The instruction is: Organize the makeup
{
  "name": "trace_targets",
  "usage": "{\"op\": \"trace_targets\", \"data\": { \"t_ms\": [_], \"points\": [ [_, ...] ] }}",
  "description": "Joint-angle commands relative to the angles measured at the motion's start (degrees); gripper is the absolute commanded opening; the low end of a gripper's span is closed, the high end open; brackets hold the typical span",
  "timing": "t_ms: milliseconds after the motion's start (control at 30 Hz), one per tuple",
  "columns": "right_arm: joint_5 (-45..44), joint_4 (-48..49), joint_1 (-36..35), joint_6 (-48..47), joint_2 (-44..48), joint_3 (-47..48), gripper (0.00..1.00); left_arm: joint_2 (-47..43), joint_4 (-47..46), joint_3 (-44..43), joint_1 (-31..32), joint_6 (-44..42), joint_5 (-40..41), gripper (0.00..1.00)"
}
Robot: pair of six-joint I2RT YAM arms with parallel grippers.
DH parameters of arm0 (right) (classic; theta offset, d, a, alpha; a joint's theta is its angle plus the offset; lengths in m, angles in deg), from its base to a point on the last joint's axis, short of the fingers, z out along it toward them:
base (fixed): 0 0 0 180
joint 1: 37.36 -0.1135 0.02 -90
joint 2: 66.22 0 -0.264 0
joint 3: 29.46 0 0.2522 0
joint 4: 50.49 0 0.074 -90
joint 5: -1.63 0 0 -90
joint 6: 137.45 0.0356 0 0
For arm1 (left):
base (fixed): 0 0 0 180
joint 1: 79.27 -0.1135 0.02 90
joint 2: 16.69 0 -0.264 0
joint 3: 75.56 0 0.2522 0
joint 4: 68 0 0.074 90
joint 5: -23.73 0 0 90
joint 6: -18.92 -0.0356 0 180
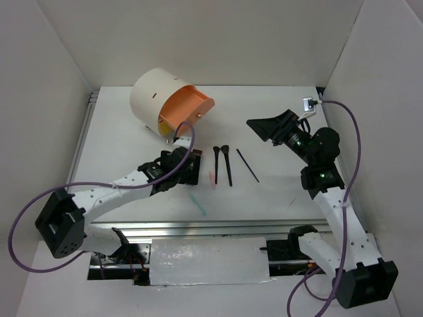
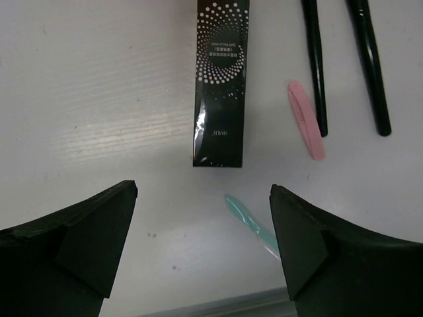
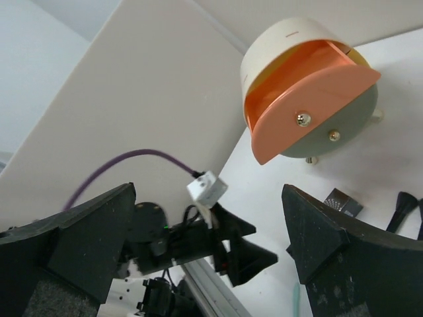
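While the left gripper (image 2: 201, 231) hangs low over the table (image 1: 277, 198), its fingers (image 2: 86, 244) are spread wide, hold nothing and touch nothing. Just ahead of them lies the dark grey case (image 2: 221, 86), flat on the table. Its long axis runs straight away from the gripper, and its near short end lies centred on the gap between the fingers. A dotted swirl is printed at its far end.

To the right of the case, the short pink stick (image 2: 305, 119) lies almost parallel to it, close but apart. Beyond the pink stick lie the two black brushes (image 2: 314, 59), side by side. In the overhead view they run from near to far, with their flared tips at the far end. The short teal stick (image 2: 251, 224) lies on a slant near the right finger, nearer the table's front edge than the other items. The thin black stick (image 1: 248, 165) lies alone to the right of the brushes, slanting from far-left to near-right.

The right gripper (image 1: 263, 129) is raised above the right side of the table, well apart from the makeup. Its fingers (image 3: 344, 257) are also spread wide, with nothing between them. It faces the cream round box (image 3: 310, 99) at the far left, whose orange front juts out of the shell.
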Motion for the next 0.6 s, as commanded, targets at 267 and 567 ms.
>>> {"op": "trace_targets", "data": {
  "t_ms": [267, 567],
  "points": [
    [-0.5, -11.4, 0.1, -3.6, 9.7, -1.4, 1.0, 14.1, -15.3, 0.9, 0.2, 6.1, 8.1, 0.94],
    [-1.2, -14.9, -0.6, -5.2, 12.9, -0.1, 1.0, 21.7, -16.1, 0.1, 0.2, 10.2, 4.7, 0.73]
  ]
}}
